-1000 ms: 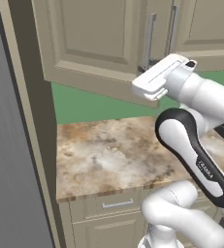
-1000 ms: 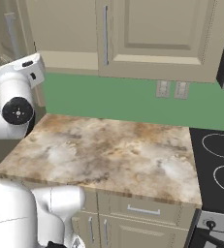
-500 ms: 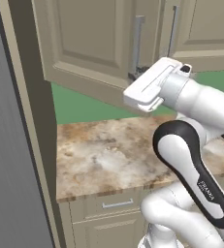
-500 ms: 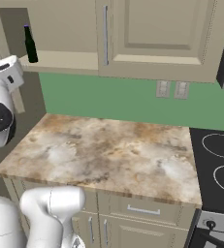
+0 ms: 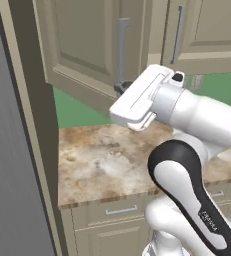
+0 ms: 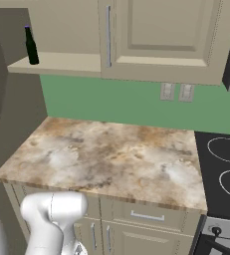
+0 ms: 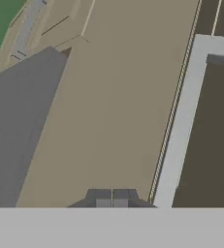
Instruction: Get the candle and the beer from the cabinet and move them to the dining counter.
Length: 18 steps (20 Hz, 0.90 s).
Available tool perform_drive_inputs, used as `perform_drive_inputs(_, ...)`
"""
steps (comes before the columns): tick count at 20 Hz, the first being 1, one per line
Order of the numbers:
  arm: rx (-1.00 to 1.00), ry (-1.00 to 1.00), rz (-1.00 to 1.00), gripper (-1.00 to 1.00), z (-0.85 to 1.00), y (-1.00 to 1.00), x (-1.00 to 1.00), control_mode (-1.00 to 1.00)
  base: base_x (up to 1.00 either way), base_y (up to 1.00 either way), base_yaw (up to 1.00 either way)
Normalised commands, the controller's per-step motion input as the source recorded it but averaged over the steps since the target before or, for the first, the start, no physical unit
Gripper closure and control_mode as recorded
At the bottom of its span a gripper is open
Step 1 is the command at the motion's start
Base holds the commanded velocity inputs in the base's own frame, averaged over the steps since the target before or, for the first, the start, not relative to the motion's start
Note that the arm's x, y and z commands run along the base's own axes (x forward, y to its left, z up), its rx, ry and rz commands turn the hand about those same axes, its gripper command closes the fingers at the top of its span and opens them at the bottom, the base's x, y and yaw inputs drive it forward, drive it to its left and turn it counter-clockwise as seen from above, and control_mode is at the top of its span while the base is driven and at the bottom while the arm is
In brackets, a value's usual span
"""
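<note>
1 beer [image 6: 31, 46] upper left on the open cabinet [image 6: 61, 62] shelf, 2 doors closed (bar handles); gripper [image 7: 112, 197] clenched on nothing by the handle [image 7: 184, 128].

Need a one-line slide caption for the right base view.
Beer stands upright on the open cabinet shelf, above the stone worktop by the stove.

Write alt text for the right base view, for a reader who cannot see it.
A dark beer bottle stands upright on the exposed shelf of the beige cabinet, upper left. Below, a green wall with two outlets backs a marbled stone worktop, with a black stove at right.
</note>
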Motion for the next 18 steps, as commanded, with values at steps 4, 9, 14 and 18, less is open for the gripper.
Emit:
perform_drive_inputs(4, -0.04, 0.03, 0.07, 1.00, 0.00, 0.53, -0.16, -1.00, 0.00, 0.00, 0.00)
perform_drive_inputs(9, -0.03, 0.05, 0.04, 1.00, -0.02, 0.46, -0.01, -1.00, 0.00, 0.00, 0.00)
perform_drive_inputs(14, -0.01, 0.04, 0.03, 1.00, 0.00, 0.27, 0.00, -1.00, 0.00, 0.00, 0.00)
perform_drive_inputs(18, 0.00, 0.01, 0.00, 1.00, 0.00, 0.03, 0.00, -1.00, 0.00, 0.00, 0.00)
